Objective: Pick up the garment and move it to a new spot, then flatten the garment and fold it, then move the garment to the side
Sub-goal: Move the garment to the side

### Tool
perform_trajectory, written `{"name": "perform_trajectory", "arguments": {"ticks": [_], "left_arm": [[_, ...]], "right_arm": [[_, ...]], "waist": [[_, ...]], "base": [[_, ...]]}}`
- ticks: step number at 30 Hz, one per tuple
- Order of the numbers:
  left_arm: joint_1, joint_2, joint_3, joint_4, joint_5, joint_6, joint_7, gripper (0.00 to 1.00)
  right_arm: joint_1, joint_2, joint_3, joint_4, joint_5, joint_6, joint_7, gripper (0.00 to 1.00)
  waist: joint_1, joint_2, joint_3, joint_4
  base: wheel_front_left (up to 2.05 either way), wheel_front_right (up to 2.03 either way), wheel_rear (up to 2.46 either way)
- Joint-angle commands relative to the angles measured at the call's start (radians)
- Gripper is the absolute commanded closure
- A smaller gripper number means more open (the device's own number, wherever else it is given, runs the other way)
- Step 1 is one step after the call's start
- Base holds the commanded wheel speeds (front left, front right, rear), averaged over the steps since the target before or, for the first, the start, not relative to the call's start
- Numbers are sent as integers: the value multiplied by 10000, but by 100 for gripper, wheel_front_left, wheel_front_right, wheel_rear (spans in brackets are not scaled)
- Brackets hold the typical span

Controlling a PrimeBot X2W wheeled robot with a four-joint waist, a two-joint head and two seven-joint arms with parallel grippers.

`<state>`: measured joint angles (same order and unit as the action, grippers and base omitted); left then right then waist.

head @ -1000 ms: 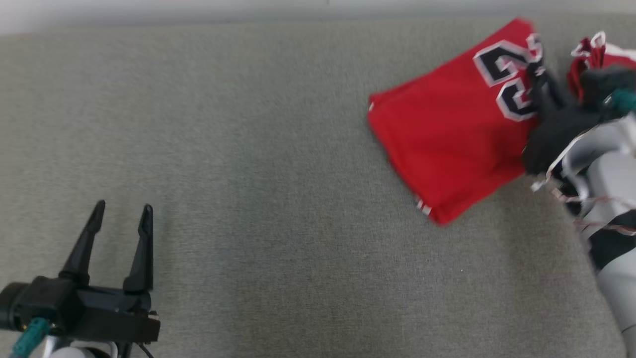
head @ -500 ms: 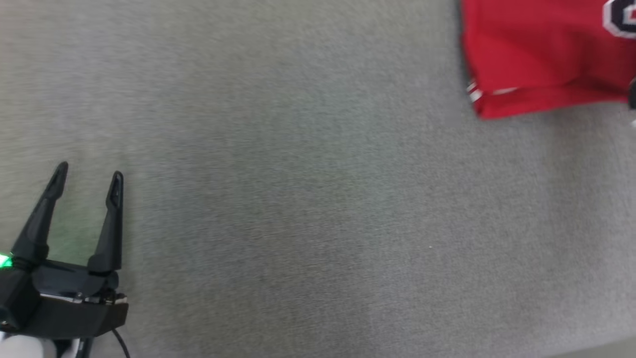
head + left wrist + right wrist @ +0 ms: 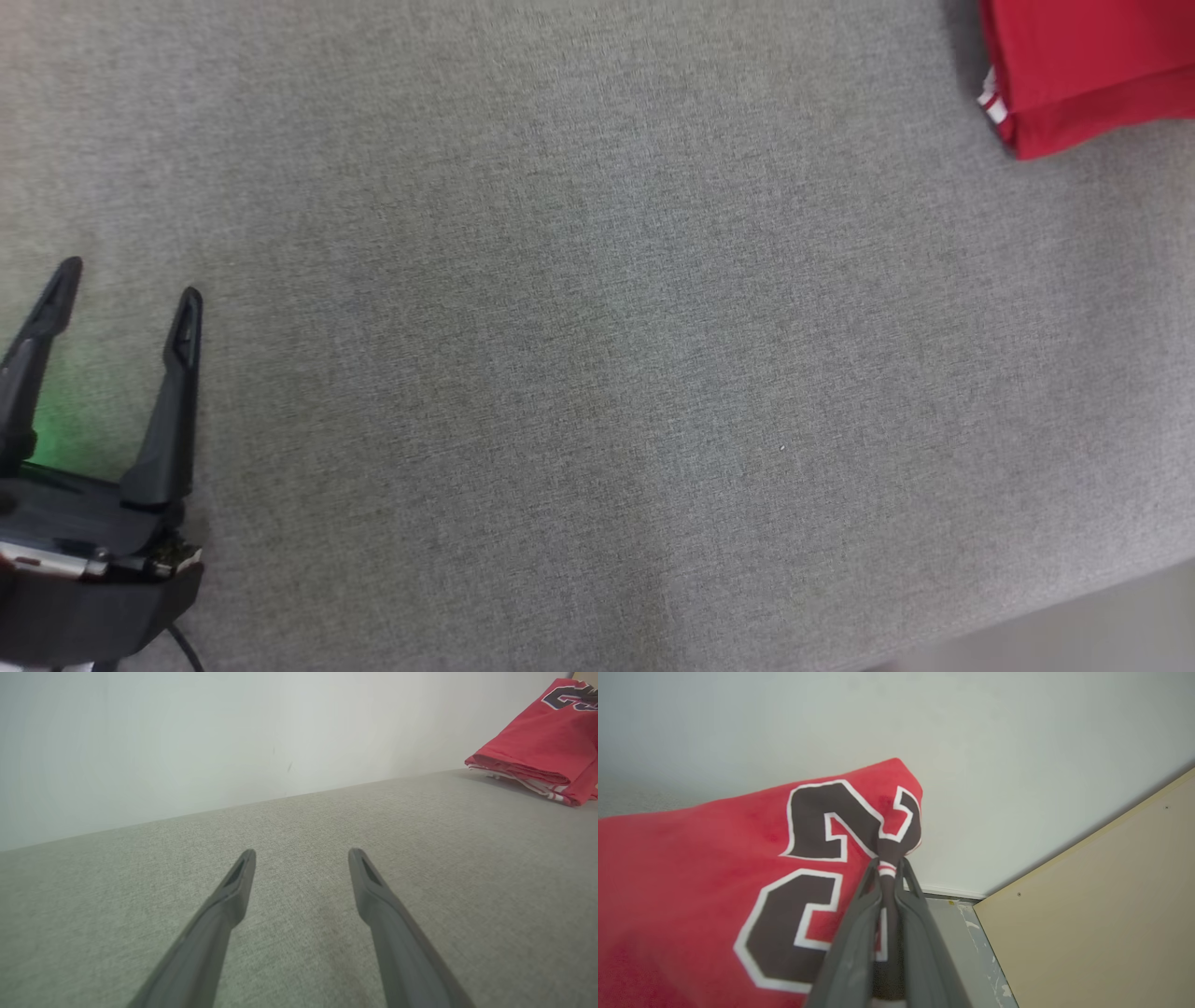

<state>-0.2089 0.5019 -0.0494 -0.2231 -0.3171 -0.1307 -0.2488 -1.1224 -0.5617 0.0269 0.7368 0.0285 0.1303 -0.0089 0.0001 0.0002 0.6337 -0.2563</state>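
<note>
The garment is a folded red jersey with black, white-edged numbers. One corner of the garment (image 3: pixel 1083 75) shows at the head view's top right on the grey cloth surface (image 3: pixel 597 355). In the right wrist view my right gripper (image 3: pixel 888 864) is shut on a pinched edge of the garment (image 3: pixel 714 868), lifting that edge. My left gripper (image 3: pixel 126 285) stands open and empty at the head view's lower left, far from the jersey. The left wrist view has the left gripper (image 3: pixel 302 855) spread above the surface, with the garment (image 3: pixel 542 751) far off at the upper right.
A pale wall (image 3: pixel 187 742) rises behind the grey surface. In the right wrist view a beige panel (image 3: pixel 1101 914) and a strip of grey floor (image 3: pixel 966 952) lie past the surface's end. The surface's near edge (image 3: pixel 1074 607) runs at the head view's lower right.
The head camera has swung down and slightly right, and my right arm has carried the garment to the right, so the garment is now at the top right corner and the right arm left the picture. My left gripper stays open.
</note>
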Motion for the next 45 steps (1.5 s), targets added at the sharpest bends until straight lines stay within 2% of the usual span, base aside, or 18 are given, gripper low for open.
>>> {"name": "perform_trajectory", "arguments": {"ticks": [1,7,9,10,20,35,45], "left_arm": [[136,44,3,-1,-46,57,48,0],[349,107,54,-207,-79,160,120,0],[373,125,82,-208,-107,173,119,0],[387,131,98,-203,-115,201,119,0],[503,36,90,13,-123,341,40,0],[1516,-1223,206,1400,-169,852,-158,0],[2445,-2100,718,1864,8,928,-160,0]], "right_arm": [[-165,-122,-17,55,-212,-2,-22,100],[-324,-194,-142,306,-606,-2,-69,100],[-321,-178,-109,286,-764,-2,-169,12],[-314,-99,-119,276,-783,-2,-218,0],[287,526,-233,-340,-683,0,-660,0],[3263,1432,594,-2158,382,-2,-1198,0],[5632,2182,667,-2999,1398,-2,-1350,0]], "waist": [[-1,-2,200,-117],[-1,-2,289,-214],[-1,-2,281,-253],[-1,-2,267,-279],[-1,-2,-310,-337],[-1,-2,-3554,680],[-1,-2,-5137,1056]], "base": [[0,0,0],[0,0,0],[0,0,0],[0,0,0],[0,0,0],[0,0,0],[0,0,0]]}}
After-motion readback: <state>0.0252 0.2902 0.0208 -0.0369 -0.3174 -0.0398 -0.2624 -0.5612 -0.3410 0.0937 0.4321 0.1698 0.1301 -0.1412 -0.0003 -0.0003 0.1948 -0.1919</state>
